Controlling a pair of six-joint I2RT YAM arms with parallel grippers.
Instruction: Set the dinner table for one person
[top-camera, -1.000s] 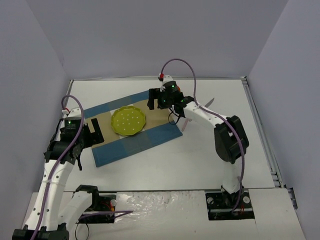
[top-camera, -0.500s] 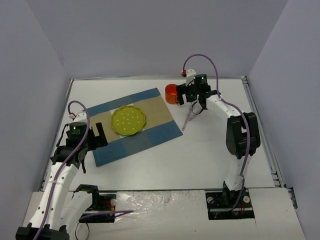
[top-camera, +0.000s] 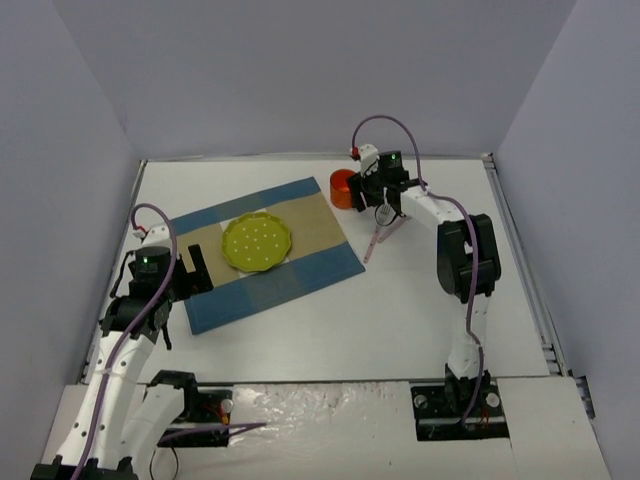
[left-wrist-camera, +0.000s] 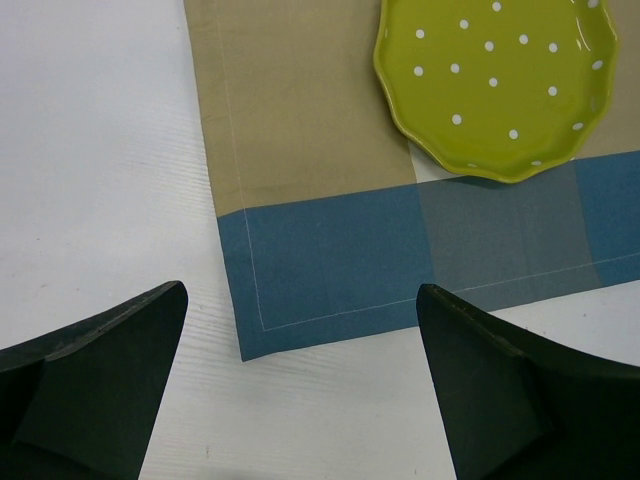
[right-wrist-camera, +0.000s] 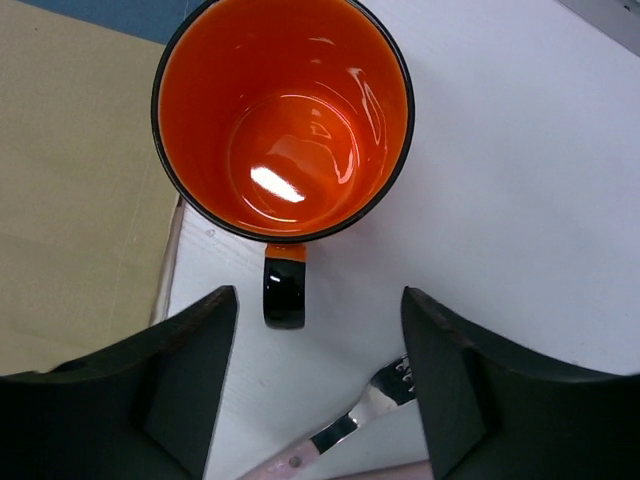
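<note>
One large flat white rectangular counter (top-camera: 420, 300) with thin metal edging filled the floor of the pale-walled enclosure, with both arms bolted at its near edge. On its left half lay a blue-and-tan checked cloth placemat (top-camera: 250, 295), set at a slant. A lime-green scalloped plate (top-camera: 257, 242) with white dots sat on the tan band of the mat. An orange glossy mug (right-wrist-camera: 285, 120) with a black rim and black handle stood upright just beside the mat's far right corner. Near it, on bare counter, lay a metal utensil (top-camera: 375, 240) with a pale pink handle. Its head had the tines of a fork.

The right jaws hung above the mug's handle side, spread apart and gripping nothing. In the wrist view the handle lay between them. The left jaws hovered over the mat's near left corner, also apart and holding nothing.
</note>
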